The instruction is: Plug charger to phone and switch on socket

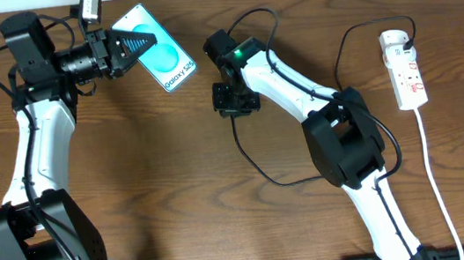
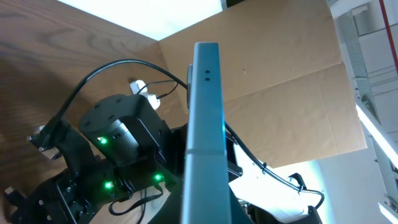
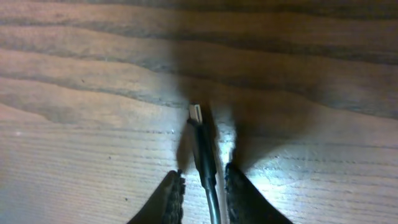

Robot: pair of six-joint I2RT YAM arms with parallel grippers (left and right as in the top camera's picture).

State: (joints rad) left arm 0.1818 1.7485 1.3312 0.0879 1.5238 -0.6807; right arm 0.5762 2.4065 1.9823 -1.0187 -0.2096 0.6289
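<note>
The charger [image 3: 206, 158] lies flat on the wooden surface [image 3: 74, 143]. Its plug tip [image 3: 195, 113] points away from the right fingers [image 3: 174, 198], and its cable runs straight back between them, in line with them. Those fingers are narrow, flanking the cable with slim gaps, not yet clamped. The phone [image 1: 166, 60] sits well apart to the left, gripped by the left fingers [image 1: 135, 46].

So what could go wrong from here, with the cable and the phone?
1. The right hand straddles the thin black charger cable behind its small plug tip; an off-centre pinch might twist it or let it slip.
2. The left hand holds the slim turquoise-screened smartphone by one end only; pushing the plug in could shift it in that grip.
</note>
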